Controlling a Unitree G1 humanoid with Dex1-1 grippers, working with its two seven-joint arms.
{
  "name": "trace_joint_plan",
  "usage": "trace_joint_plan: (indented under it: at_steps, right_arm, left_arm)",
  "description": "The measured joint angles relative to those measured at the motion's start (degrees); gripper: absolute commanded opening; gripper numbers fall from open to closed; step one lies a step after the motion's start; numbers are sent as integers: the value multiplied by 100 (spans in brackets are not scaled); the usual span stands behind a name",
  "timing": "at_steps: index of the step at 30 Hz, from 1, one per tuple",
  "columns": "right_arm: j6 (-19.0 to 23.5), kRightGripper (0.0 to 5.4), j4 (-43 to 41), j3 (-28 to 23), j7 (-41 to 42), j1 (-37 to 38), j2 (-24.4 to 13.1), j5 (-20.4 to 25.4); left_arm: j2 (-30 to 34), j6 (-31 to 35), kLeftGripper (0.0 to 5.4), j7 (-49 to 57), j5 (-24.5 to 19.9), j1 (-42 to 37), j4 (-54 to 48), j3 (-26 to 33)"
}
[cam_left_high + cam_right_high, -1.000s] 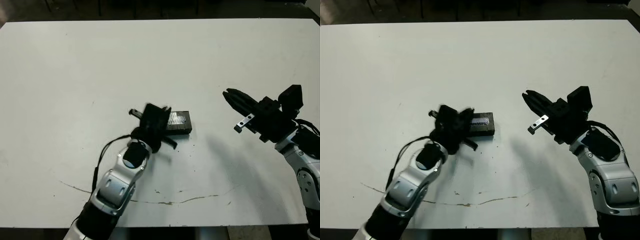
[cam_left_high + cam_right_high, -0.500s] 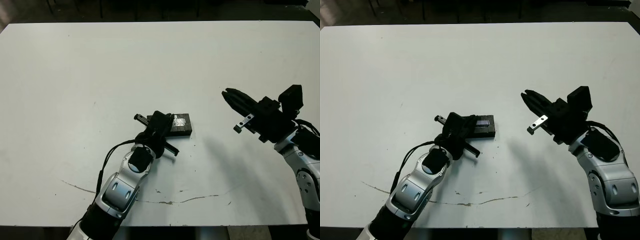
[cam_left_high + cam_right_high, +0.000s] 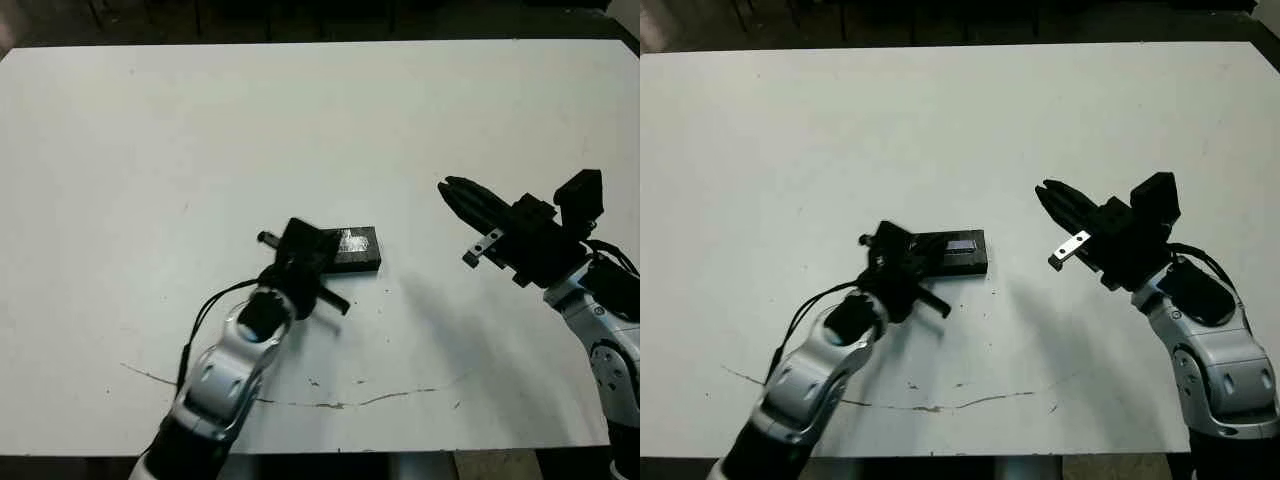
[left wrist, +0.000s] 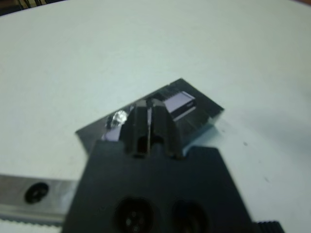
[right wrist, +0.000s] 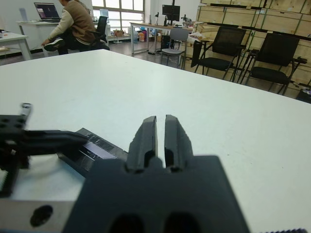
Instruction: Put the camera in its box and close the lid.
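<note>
A black oblong lid (image 3: 356, 243) with a pale bluish strip (image 4: 181, 103) on its upper face lies on the box (image 4: 206, 125), whose black side shows under it at the middle of the table. The camera is hidden. My left gripper (image 4: 148, 104) is shut, its tips over the lid's top near the middle of its length; I cannot tell whether they touch it. My right gripper (image 3: 448, 188) is shut on nothing and hovers above the table to the right of the box, pointing toward it.
The white table (image 3: 300, 120) stretches wide on all sides of the box. A thin dark scratch (image 3: 350, 403) runs along near the front edge. Beyond the table, a seated person (image 5: 73, 22) and black chairs (image 5: 223, 48) stand in the room.
My left gripper has slid a little to the left along the lid and its arm has swung leftward. The box stays put. The right gripper has edged slightly toward the box.
</note>
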Motion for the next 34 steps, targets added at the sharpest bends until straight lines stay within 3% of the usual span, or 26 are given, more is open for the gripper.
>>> trace_joint_plan:
  at_steps: [6,13,20,25,34]
  right_arm:
    - [-71,0,-122,-9,-405,45,199,-150]
    - [-677,0,211,69,-763,24,612,-583]
    - [-1472,0,309,461,-1636,180,1165,-1707]
    - [-1929,0,460,681,-2121,385,1571,-2230]
    - [-2038,0,460,786,-2368,523,1856,-2444]
  left_arm:
    - [426,-1283,0,-52,-291,289,-652,1149]
    - [648,-1868,0,106,-621,281,-479,2353]
    - [600,-2846,0,249,-600,311,189,2558]
    - [311,-3339,0,547,-586,330,570,2565]
    - [72,-3621,0,848,-486,215,845,2509]
